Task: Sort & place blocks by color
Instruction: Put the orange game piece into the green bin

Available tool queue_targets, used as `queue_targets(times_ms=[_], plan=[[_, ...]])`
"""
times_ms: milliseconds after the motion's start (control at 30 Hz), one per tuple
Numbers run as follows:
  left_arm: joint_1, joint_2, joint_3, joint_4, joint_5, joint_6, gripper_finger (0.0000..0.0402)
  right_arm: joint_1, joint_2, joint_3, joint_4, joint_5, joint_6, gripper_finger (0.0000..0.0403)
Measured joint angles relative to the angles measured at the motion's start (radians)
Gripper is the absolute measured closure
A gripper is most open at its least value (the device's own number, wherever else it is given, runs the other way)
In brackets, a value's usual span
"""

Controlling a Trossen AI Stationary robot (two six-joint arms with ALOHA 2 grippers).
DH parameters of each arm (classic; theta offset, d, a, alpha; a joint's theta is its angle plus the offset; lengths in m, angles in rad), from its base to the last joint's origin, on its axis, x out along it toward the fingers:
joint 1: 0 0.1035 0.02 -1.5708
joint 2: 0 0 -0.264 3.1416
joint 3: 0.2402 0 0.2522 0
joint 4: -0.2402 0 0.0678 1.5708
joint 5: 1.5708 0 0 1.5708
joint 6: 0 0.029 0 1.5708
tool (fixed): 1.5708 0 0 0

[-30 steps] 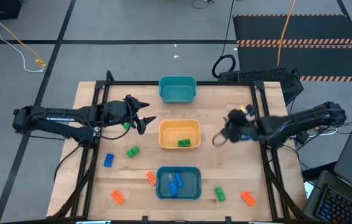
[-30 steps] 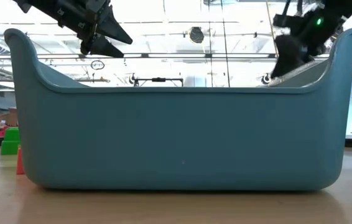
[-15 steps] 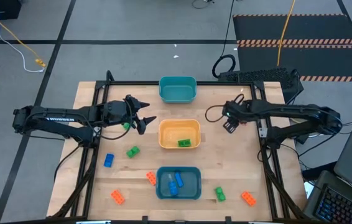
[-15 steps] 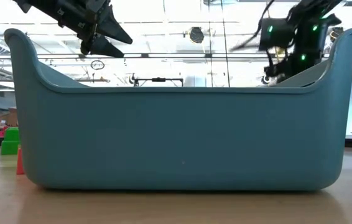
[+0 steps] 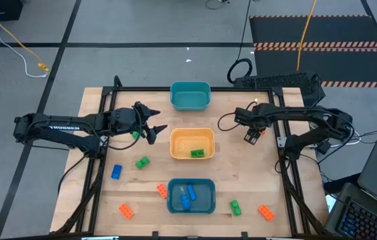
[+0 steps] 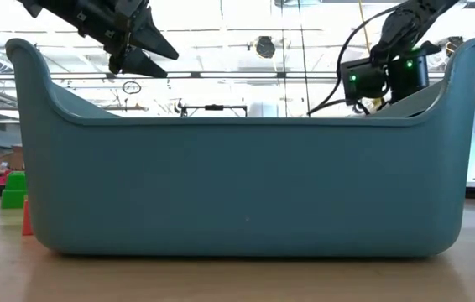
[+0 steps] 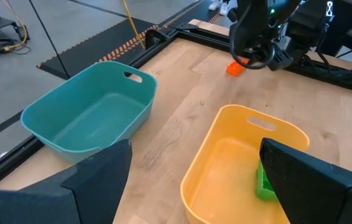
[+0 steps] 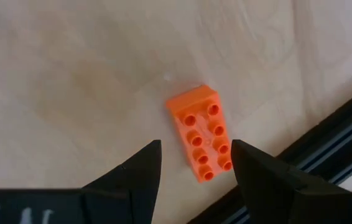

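An orange block (image 8: 202, 140) lies flat on the wood, studs up, near the table's right rail; it also shows in the left wrist view (image 7: 235, 68). My right gripper (image 8: 194, 165) hovers over it, pointing down, open, its fingers above the block's near end without touching. My left gripper (image 5: 162, 120) waits open above the table, left of the yellow-orange bin (image 5: 182, 138), which holds a green block (image 5: 197, 153). Blue blocks (image 5: 187, 197) lie in the near blue bin (image 5: 172, 200). Loose green (image 5: 142, 162), blue (image 5: 116, 172) and orange (image 5: 126, 211) blocks lie at the near left.
An empty teal bin (image 5: 190, 97) stands at the far edge. More loose blocks lie near the front: orange (image 5: 162, 190), green (image 5: 235, 208), orange (image 5: 266, 212). A black frame rail (image 8: 325, 168) runs close beside the orange block. The blue bin's wall (image 6: 246, 184) fills the low view.
My right gripper has swung from beside the yellow-orange bin toward the table's right edge, tipped from nearly level to pointing down, rolled, and sunk toward the orange block by the rail. Its finger gap looks unchanged. No block has moved.
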Motion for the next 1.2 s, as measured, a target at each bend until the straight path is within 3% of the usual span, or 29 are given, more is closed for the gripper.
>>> queue_targets(times_ms=[567, 1067, 1200], plan=[[0.000, 0.000, 0.000, -0.005, 0.001, 0.002, 0.0046, -0.122, 0.093, -0.001, 0.051, -0.097, 0.151, 0.0216], [0.000, 0.000, 0.000, -0.004, 0.001, 0.008, 0.0046, -0.103, 0.041, -0.055, 0.426, -0.358, 0.178, 0.0215], [0.000, 0.000, 0.000, -0.005, 0.001, 0.008, 0.0046, -0.087, -0.015, -0.059, 0.461, -0.367, 0.125, 0.0216]])
